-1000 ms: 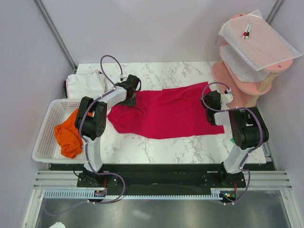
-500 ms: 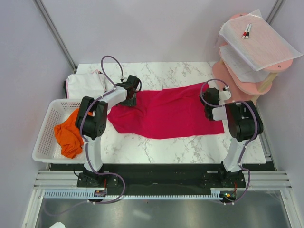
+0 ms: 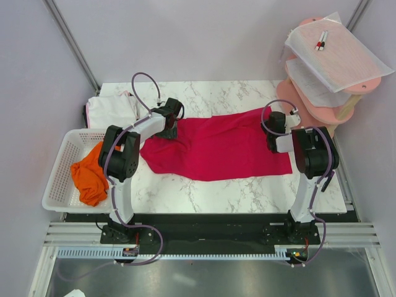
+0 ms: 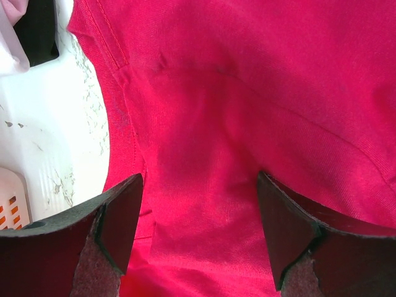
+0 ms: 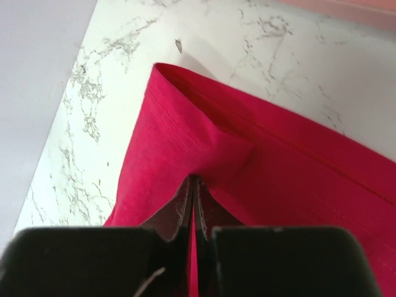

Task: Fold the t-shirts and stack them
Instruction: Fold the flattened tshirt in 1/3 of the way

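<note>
The crimson-red t-shirt [image 3: 216,147] lies spread across the marble table. My left gripper [image 3: 167,130] is open, its jaws wide apart over the shirt's left end [image 4: 204,154], holding nothing. My right gripper [image 3: 273,141] is shut on the red shirt's right edge, the cloth [image 5: 204,148] pinched between the pads near the hem. The white t-shirt [image 3: 110,110] lies folded at the back left of the table. The orange t-shirt [image 3: 90,174] is bunched in the white mesh basket [image 3: 59,179].
A pink tiered shelf [image 3: 322,93] with thin white sheets and a marker stands at the back right, close to my right arm. The basket sits at the table's left edge. The bare marble table [image 3: 204,192] shows in front of the red shirt.
My right gripper has moved toward the back along the shirt's right edge. The left arm and the shirts have not visibly moved.
</note>
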You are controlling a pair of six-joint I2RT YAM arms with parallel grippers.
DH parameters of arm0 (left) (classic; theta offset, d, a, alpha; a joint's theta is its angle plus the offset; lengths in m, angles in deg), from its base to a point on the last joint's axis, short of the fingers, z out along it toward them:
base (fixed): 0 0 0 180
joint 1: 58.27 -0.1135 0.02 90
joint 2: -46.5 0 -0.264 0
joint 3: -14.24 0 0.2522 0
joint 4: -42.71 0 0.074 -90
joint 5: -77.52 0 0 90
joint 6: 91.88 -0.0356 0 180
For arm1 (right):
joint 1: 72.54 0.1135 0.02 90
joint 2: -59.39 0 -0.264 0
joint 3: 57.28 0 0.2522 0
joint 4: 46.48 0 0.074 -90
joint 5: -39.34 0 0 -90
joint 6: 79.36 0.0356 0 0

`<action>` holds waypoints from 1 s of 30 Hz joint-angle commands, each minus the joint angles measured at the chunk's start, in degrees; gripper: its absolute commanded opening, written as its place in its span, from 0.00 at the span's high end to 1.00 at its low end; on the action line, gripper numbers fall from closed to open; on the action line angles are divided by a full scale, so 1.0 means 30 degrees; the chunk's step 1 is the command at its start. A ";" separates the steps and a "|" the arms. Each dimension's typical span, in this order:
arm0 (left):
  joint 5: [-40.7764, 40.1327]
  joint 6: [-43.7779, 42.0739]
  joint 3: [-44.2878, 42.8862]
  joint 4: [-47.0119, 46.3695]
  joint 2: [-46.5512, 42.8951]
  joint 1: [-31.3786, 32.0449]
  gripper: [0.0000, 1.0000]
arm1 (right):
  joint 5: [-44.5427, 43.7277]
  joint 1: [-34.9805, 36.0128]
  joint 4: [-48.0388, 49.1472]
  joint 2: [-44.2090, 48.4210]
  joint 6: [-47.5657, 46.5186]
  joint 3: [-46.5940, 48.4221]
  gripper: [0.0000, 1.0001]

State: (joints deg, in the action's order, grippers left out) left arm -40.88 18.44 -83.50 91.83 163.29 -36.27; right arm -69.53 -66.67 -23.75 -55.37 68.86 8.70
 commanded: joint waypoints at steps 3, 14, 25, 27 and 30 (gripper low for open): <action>-0.0552 -0.0444 -0.0042 -0.0476 -0.0171 0.0079 0.20 | 0.0315 -0.0315 0.1313 -0.0331 -0.0743 0.0989 0.96; -0.0611 -0.0444 0.0104 -0.0476 -0.0024 0.0079 0.20 | 0.1457 -0.0696 0.0931 0.1013 -0.0715 -0.0238 0.60; -0.0581 -0.0385 0.0193 -0.0476 -0.0083 0.0108 0.20 | 0.1163 -0.0726 0.1137 0.0813 -0.0743 -0.0741 0.46; -0.0639 -0.0385 0.0280 -0.0476 -0.0083 0.0079 0.20 | 0.1193 -0.0726 0.1166 0.0345 -0.0743 -0.0506 0.48; -0.0698 -0.0385 0.0309 -0.0476 -0.0112 0.0079 0.20 | 0.1398 -0.0726 0.1428 -0.0300 -0.0772 -0.0066 0.57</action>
State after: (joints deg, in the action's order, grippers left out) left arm -40.92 18.42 -83.41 91.83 163.29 -36.27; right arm -65.75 -68.64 -21.48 -53.62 66.67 5.97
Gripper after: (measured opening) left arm 0.801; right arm 0.505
